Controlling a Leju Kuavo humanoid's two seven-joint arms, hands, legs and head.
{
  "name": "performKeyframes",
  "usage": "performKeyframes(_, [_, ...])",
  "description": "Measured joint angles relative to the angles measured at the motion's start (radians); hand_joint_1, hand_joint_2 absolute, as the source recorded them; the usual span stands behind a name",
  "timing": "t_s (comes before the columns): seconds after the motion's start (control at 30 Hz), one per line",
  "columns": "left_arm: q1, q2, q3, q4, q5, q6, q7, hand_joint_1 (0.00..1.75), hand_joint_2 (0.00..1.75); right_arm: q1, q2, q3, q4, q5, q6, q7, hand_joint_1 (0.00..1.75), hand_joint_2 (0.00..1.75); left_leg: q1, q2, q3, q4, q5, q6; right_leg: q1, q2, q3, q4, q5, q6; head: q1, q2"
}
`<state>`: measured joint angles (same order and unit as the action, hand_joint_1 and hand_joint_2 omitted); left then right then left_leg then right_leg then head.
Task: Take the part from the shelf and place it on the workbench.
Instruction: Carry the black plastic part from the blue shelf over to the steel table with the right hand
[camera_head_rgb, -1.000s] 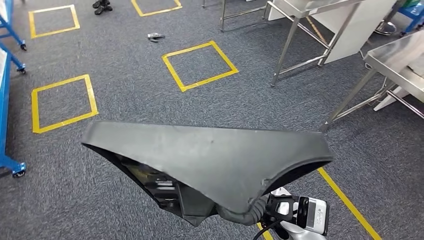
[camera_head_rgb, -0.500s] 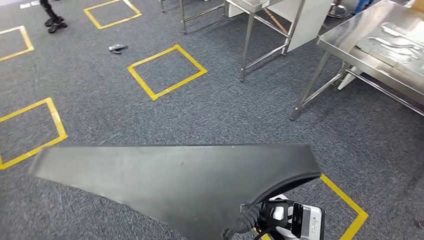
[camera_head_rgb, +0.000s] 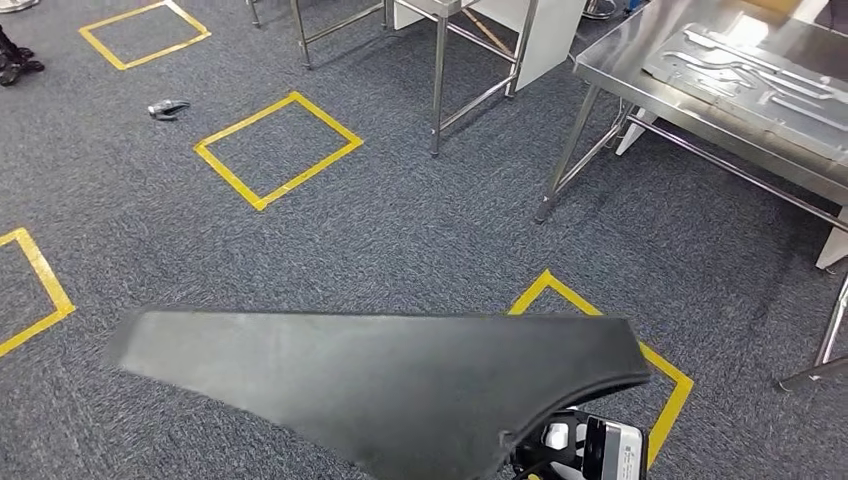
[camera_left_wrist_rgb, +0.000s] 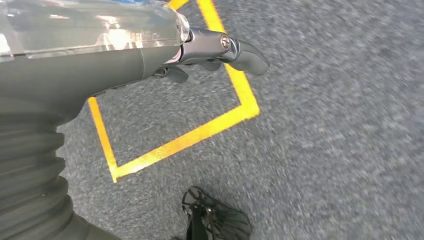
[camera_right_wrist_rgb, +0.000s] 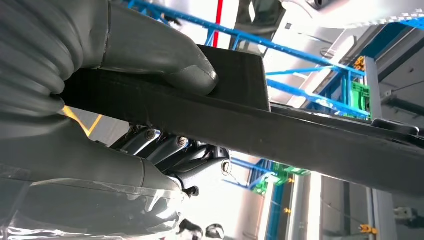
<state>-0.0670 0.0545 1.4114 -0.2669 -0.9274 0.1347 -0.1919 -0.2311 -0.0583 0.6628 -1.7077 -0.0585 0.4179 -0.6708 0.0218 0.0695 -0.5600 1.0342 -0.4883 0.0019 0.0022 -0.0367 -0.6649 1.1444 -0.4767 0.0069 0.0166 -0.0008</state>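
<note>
Right hand (camera_right_wrist_rgb: 125, 100) clamps the dark part (camera_head_rgb: 380, 385), thumb pressed on one face and darker fingers (camera_right_wrist_rgb: 170, 150) under the other, so the wide panel spans the low foreground above grey carpet. Left hand (camera_left_wrist_rgb: 150, 55) holds nothing, its fingers loosely extended over yellow floor tape (camera_left_wrist_rgb: 200, 132). Steel workbench (camera_head_rgb: 640, 85) stands ahead to the right, well apart from the part.

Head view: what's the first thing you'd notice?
A big black part fills the bottom of the picture, and the right hand grips its edge. Past it, yellow squares mark the grey carpet, and a shiny steel bench stands at the upper right.
</note>
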Motion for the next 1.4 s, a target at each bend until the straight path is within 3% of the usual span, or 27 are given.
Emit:
performKeyframes(0.03, [-0.001, -0.003, -0.001, 0.000, -0.002, -0.001, 0.001, 0.00, 1.75, 0.000, -0.001, 0.000, -0.001, 0.005, 0.000, -0.001, 1.61, 1.75, -0.002, 0.009, 0.005, 0.000, -0.004, -0.004, 0.006, -0.020, 0.030, -0.058, 0.018, -0.007, 0.000, 0.000])
performKeyframes(0.1, [-0.004, -0.010, -0.002, 0.000, -0.005, 0.001, 0.004, 0.00, 1.75, -0.001, -0.004, -0.002, -0.005, 0.009, 0.001, -0.002, 1.61, 1.75, -0.005, 0.028, 0.012, -0.003, -0.009, -0.014, 0.017, -0.037, 0.049, -0.104, 0.021, -0.017, 0.000, 0.000])
performKeyframes(0.17, [-0.008, -0.017, -0.002, 0.001, -0.005, 0.002, 0.007, 0.00, 1.75, 0.001, -0.009, -0.004, -0.010, 0.008, 0.003, -0.002, 1.61, 1.75, -0.006, 0.040, 0.021, -0.007, -0.015, -0.024, 0.016, -0.011, 0.053, -0.113, 0.025, -0.024, -0.001, 0.000])
performKeyframes(0.23, [-0.012, -0.025, -0.002, 0.001, -0.004, 0.003, 0.009, 0.00, 1.75, 0.002, -0.012, -0.007, -0.014, 0.002, 0.009, -0.002, 1.61, 1.75, -0.004, 0.002, 0.014, 0.026, -0.040, -0.031, 0.008, 0.011, 0.066, -0.129, 0.032, -0.034, -0.002, 0.000])
performKeyframes(0.27, [-0.011, -0.028, -0.002, 0.002, -0.003, 0.003, 0.009, 0.00, 1.75, 0.003, -0.013, -0.008, -0.014, -0.002, 0.012, -0.002, 1.61, 1.75, -0.002, -0.028, -0.007, 0.072, -0.066, -0.033, 0.004, 0.021, 0.071, -0.134, 0.034, -0.038, -0.003, 0.000])
performKeyframes(0.3, [-0.009, -0.030, -0.002, 0.002, -0.002, 0.003, 0.008, 0.00, 1.75, 0.002, -0.013, -0.008, -0.011, -0.006, 0.015, -0.002, 1.61, 1.75, -0.002, -0.049, -0.039, 0.135, -0.095, -0.034, 0.004, 0.032, 0.073, -0.135, 0.035, -0.042, -0.003, 0.000])
performKeyframes(0.37, [-0.004, -0.031, -0.002, 0.002, -0.002, 0.002, 0.006, 0.00, 1.75, 0.002, -0.013, -0.008, -0.001, -0.008, 0.018, -0.006, 1.61, 1.75, -0.001, -0.061, -0.105, 0.248, -0.127, -0.037, 0.005, 0.058, 0.073, -0.133, 0.033, -0.045, -0.004, 0.000])
performKeyframes(0.4, [-0.003, -0.032, -0.002, 0.002, -0.002, 0.001, 0.004, 0.00, 1.75, 0.002, -0.013, -0.008, 0.006, -0.008, 0.018, -0.009, 1.61, 1.75, -0.001, -0.062, -0.121, 0.263, -0.116, -0.038, 0.005, 0.072, 0.073, -0.130, 0.032, -0.044, -0.004, 0.000])
performKeyframes(0.43, [-0.003, -0.032, -0.002, 0.002, -0.002, 0.000, 0.003, 0.00, 1.75, 0.001, -0.012, -0.008, 0.011, -0.007, 0.018, -0.013, 1.61, 1.75, 0.000, -0.064, -0.118, 0.238, -0.085, -0.039, 0.004, 0.085, 0.074, -0.127, 0.030, -0.043, -0.004, 0.000])
performKeyframes(0.5, [-0.004, -0.032, -0.002, 0.002, -0.002, -0.001, 0.001, 0.00, 1.75, -0.005, -0.007, -0.008, 0.020, -0.005, 0.018, -0.017, 1.61, 1.75, 0.003, -0.090, -0.075, 0.116, -0.009, -0.039, 0.002, 0.109, 0.073, -0.116, 0.022, -0.037, -0.004, 0.000])
performKeyframes(0.53, [-0.005, -0.032, -0.002, 0.002, -0.002, 0.000, 0.001, 0.00, 1.75, -0.011, -0.004, -0.008, 0.023, -0.004, 0.019, -0.015, 1.61, 1.75, 0.005, -0.109, -0.054, 0.061, 0.013, -0.037, 0.002, 0.121, 0.070, -0.108, 0.018, -0.032, -0.004, 0.000])
performKeyframes(0.6, [-0.006, -0.032, -0.003, 0.002, 0.000, 0.000, 0.005, 0.00, 1.75, -0.026, 0.004, -0.006, 0.026, -0.004, 0.018, -0.003, 1.61, 1.75, 0.004, -0.132, -0.035, 0.014, 0.019, -0.029, 0.000, 0.140, 0.061, -0.100, 0.015, -0.021, -0.004, 0.000])
performKeyframes(0.67, [-0.008, -0.032, -0.002, 0.002, 0.002, 0.000, 0.010, 0.00, 1.75, -0.035, 0.008, -0.005, 0.027, -0.004, 0.017, 0.012, 1.61, 1.75, 0.004, -0.117, -0.032, 0.007, 0.021, -0.016, -0.002, 0.152, 0.056, -0.100, 0.016, -0.010, -0.004, 0.000])
performKeyframes(0.73, [-0.010, -0.033, -0.002, 0.002, 0.002, 0.000, 0.019, 0.00, 1.75, -0.043, 0.009, -0.005, 0.028, -0.005, 0.014, 0.020, 1.61, 1.75, 0.008, -0.098, -0.027, -0.001, 0.024, -0.003, -0.001, 0.119, 0.043, -0.073, -0.003, 0.000, 0.000, 0.000])
performKeyframes(0.8, [-0.007, -0.033, -0.002, 0.002, 0.002, 0.002, 0.031, 0.00, 1.75, -0.050, 0.010, -0.003, 0.033, -0.006, 0.012, 0.023, 1.61, 1.75, 0.008, -0.076, -0.024, -0.005, 0.024, 0.006, -0.004, 0.068, -0.007, 0.027, -0.055, 0.009, 0.004, 0.000])
performKeyframes(0.87, [-0.003, -0.034, -0.002, 0.003, 0.006, 0.004, 0.037, 0.00, 1.75, -0.053, 0.011, 0.000, 0.040, -0.006, 0.011, 0.024, 1.61, 1.75, 0.006, -0.053, -0.023, -0.005, 0.021, 0.008, -0.011, 0.049, -0.068, 0.141, -0.097, 0.016, 0.006, 0.000])
performKeyframes(0.9, [-0.002, -0.035, -0.002, 0.003, 0.009, 0.004, 0.037, 0.00, 1.75, -0.053, 0.011, 0.001, 0.044, -0.006, 0.010, 0.025, 1.61, 1.75, 0.006, -0.042, -0.022, -0.005, 0.019, 0.007, -0.014, 0.046, -0.082, 0.163, -0.095, 0.019, 0.006, 0.000])
performKeyframes(0.93, [-0.003, -0.037, -0.002, 0.003, 0.012, 0.004, 0.037, 0.00, 1.75, -0.053, 0.012, 0.003, 0.048, -0.006, 0.010, 0.028, 1.61, 1.75, 0.006, -0.032, -0.019, -0.005, 0.016, 0.005, -0.016, 0.042, -0.075, 0.147, -0.075, 0.019, 0.006, 0.000])
performKeyframes(1.03, [-0.005, -0.043, -0.002, 0.003, 0.017, 0.002, 0.029, 0.00, 1.75, -0.064, 0.013, 0.010, 0.054, -0.004, 0.005, 0.037, 1.61, 1.75, 0.004, -0.004, -0.005, -0.004, 0.005, -0.006, -0.011, -0.002, 0.016, -0.035, 0.015, 0.013, 0.006, 0.000])
performKeyframes(1.1, [-0.005, -0.046, -0.002, 0.003, 0.017, -0.004, 0.018, 0.00, 1.75, -0.078, 0.016, 0.018, 0.055, -0.003, -0.003, 0.042, 1.61, 1.75, -0.001, 0.014, 0.003, -0.005, -0.001, -0.017, -0.001, -0.021, 0.045, -0.099, 0.027, 0.004, 0.005, 0.000])
performKeyframes(1.17, [-0.007, -0.047, -0.002, 0.003, 0.017, -0.014, 0.008, 0.00, 1.75, -0.087, 0.019, 0.025, 0.057, -0.002, -0.009, 0.050, 1.61, 1.75, -0.003, 0.034, 0.011, -0.010, -0.006, -0.029, 0.002, -0.003, 0.047, -0.104, 0.026, -0.008, 0.004, 0.000])
performKeyframes(1.23, [-0.011, -0.048, -0.002, 0.003, 0.017, -0.025, -0.001, 0.00, 1.75, -0.092, 0.021, 0.031, 0.057, -0.001, -0.011, 0.057, 1.61, 1.75, 0.001, 0.018, 0.010, 0.009, -0.024, -0.038, -0.003, 0.017, 0.053, -0.113, 0.029, -0.021, 0.004, 0.000])
performKeyframes(1.27, [-0.013, -0.048, -0.002, 0.003, 0.018, -0.029, -0.004, 0.00, 1.75, -0.095, 0.023, 0.034, 0.058, -0.001, -0.012, 0.058, 1.61, 1.75, 0.002, -0.003, -0.005, 0.043, -0.045, -0.040, -0.006, 0.026, 0.057, -0.117, 0.030, -0.027, 0.002, 0.000])
performKeyframes(1.33, [-0.011, -0.050, -0.002, 0.003, 0.020, -0.033, -0.005, 0.00, 1.75, -0.101, 0.025, 0.041, 0.061, -0.001, -0.012, 0.060, 1.61, 1.75, 0.004, -0.045, -0.067, 0.167, -0.103, -0.041, -0.005, 0.045, 0.058, -0.119, 0.030, -0.035, 0.000, 0.000])
performKeyframes(1.4, [-0.008, -0.053, -0.002, 0.005, 0.020, -0.033, -0.003, 0.00, 1.75, -0.102, 0.026, 0.048, 0.067, -0.003, -0.007, 0.064, 1.61, 1.75, 0.003, -0.059, -0.123, 0.260, -0.122, -0.041, -0.002, 0.070, 0.060, -0.118, 0.029, -0.038, -0.001, 0.000])
